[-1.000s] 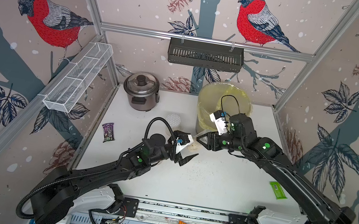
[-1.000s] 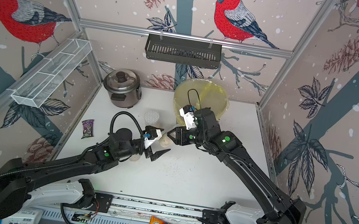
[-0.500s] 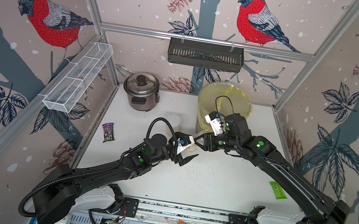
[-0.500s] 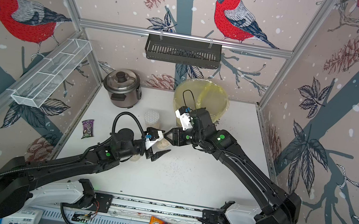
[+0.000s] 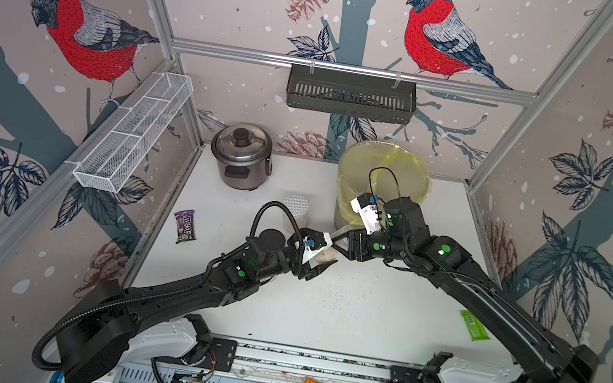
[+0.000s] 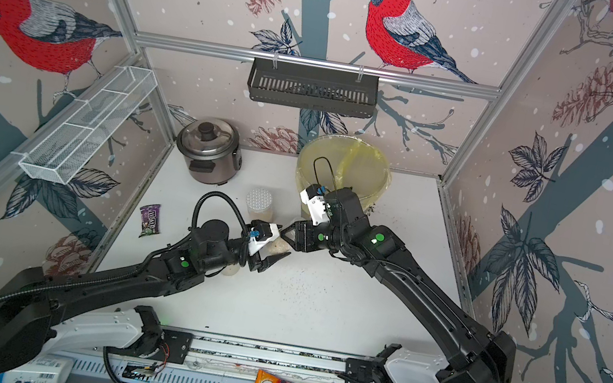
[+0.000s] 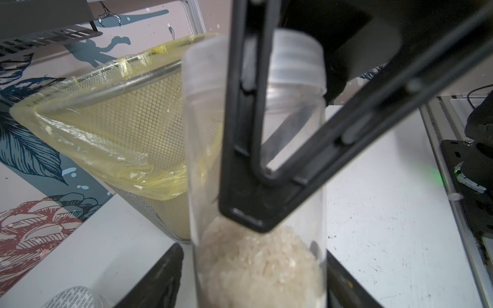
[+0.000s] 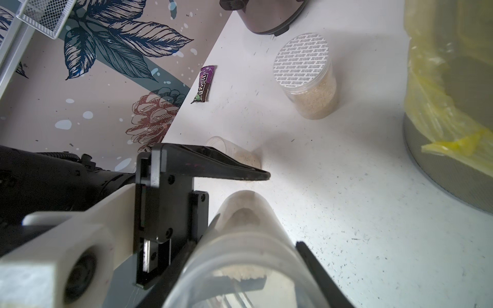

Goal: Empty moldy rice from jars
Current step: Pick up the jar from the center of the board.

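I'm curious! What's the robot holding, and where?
The right gripper clamps the narrow clear jar from its lid end; the left gripper straddles the end with rice, grip unclear.

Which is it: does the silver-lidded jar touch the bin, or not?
Apart. The right wrist view shows bare table between the silver-lidded jar and the bin.

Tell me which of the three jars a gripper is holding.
The narrow clear-lidded jar in the right gripper. The wide jar with the silver dotted lid and the other narrow jar sit free on the table.
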